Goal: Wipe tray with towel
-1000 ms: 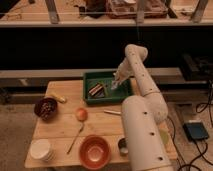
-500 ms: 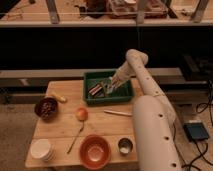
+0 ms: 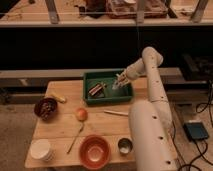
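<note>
1 white arm (image 3: 149,125) is seen rising from the lower right, bent at an elbow near the table's (image 3: 60,125) far right corner and angled down to the left into the tray (image 3: 86,88). The gripper (image 3: 120,80) is held over the tray's right end, its jaws pressed together, and the axis of any towel there cannot be told. The tray is laid at the table's far edge, long axis running left to right. 1 dark striped object (image 3: 96,89) is left in the tray's left part. Nearer are set a fruit (image 3: 81,114), a spoon (image 3: 75,138), an orange bowl (image 3: 95,151) and a dark bowl (image 3: 46,108).
</note>
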{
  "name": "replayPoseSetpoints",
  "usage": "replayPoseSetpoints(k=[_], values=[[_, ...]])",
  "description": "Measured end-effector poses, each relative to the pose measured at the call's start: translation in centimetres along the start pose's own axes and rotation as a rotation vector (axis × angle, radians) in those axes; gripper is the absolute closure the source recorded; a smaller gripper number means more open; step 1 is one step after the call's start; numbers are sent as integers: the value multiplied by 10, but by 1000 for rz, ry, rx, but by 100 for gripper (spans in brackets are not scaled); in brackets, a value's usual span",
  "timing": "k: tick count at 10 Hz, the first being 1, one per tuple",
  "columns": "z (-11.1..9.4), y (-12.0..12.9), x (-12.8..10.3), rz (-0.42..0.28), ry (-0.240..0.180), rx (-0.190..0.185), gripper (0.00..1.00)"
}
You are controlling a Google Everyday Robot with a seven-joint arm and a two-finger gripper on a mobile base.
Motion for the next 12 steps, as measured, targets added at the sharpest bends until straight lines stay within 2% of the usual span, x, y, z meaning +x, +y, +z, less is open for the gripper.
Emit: replayPoseSetpoints(k=[1, 2, 3, 4, 5, 6, 7, 8, 10, 12], values=[[33, -3, 11, -37, 67, -67, 100], [43, 23, 18, -9, 80, -93, 100], [57, 21, 3, 9, 86, -58, 100], [48, 23, -5, 39, 100, 1, 100], [54, 44, -11, 76, 105, 32, 100], [52, 40, -31, 86, 107, 95, 100], [50, 48, -43, 100, 108, 130, 99], [48, 50, -54, 102, 111, 156, 94], [43, 50, -79, 103, 108, 214, 73], [44, 48, -86, 99, 105, 224, 57]])
